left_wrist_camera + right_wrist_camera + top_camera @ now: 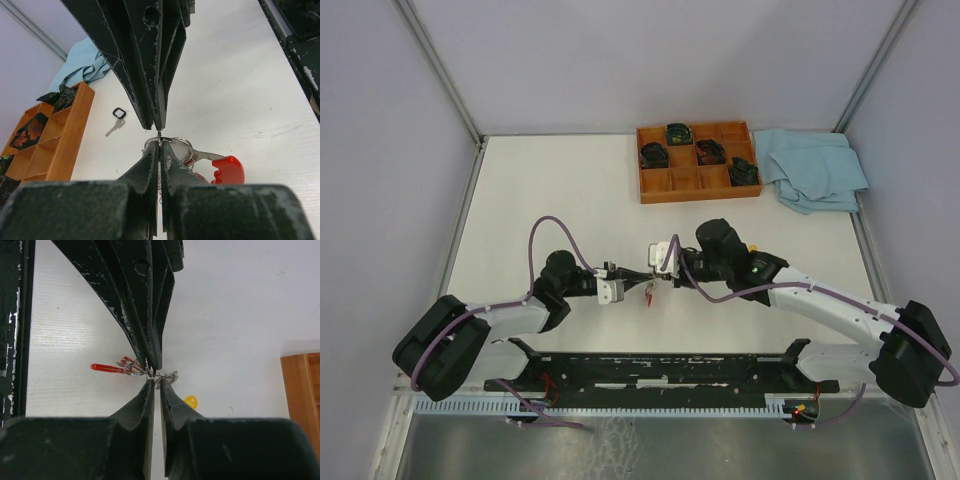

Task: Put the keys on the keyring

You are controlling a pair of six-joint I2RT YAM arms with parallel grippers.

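Silver keyring [186, 143] is clamped by left tool [159, 136], right tool [152, 374] slightly open (arms reaching inward, level).

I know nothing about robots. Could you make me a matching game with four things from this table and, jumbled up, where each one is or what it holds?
Things:
1. cloth
2. wooden tray
3. keyring
4. yellow-capped key

States:
a. pinched by the left gripper
b. crumpled at the far right of the table
c. lying loose on the table
d. holding dark bundles

Pairs: 1-b, 2-d, 3-a, 4-c
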